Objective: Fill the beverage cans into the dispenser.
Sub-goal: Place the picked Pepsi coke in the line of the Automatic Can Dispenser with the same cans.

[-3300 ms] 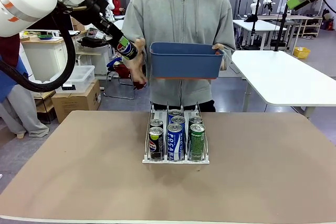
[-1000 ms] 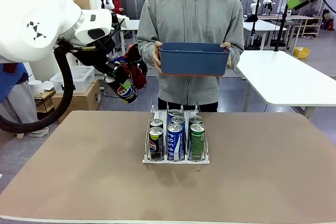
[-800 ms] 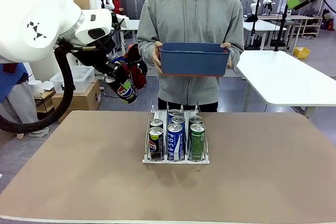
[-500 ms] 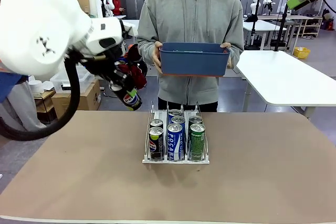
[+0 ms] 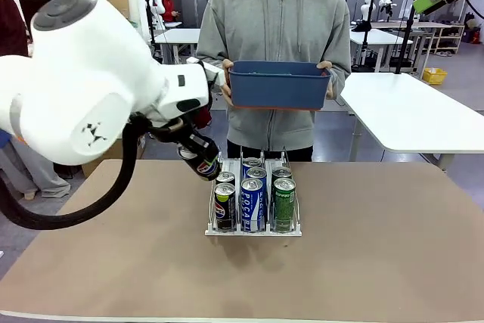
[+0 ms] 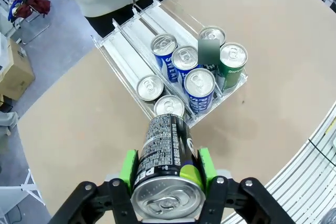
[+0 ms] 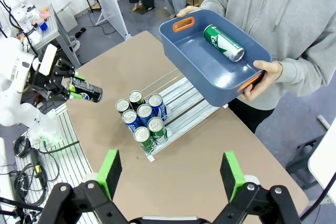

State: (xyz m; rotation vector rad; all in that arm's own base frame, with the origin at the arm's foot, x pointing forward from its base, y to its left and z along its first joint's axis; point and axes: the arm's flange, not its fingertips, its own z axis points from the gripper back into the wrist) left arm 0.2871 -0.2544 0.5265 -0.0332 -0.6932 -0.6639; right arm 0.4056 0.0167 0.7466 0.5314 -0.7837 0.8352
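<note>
While left tool [image 6: 167,167] clamps black Pepsi can [image 6: 166,142] mid-wall, tilted by far-left corner of dispenser [image 5: 253,231] at centre of table [image 5: 378,262], right tool [image 7: 170,174] gapes empty. Can probably full-heavy, slick, dentable: grip sides gently.

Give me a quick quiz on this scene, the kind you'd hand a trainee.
1. True or false: the left claw is holding a green can.
2. How many cans stand in the dispenser? A five, B seven, C nine.
3. What colour is the lone can lying in the blue tub?

Key: 1 false, it is shut on a black Pepsi can; 2 B; 3 green.
</note>
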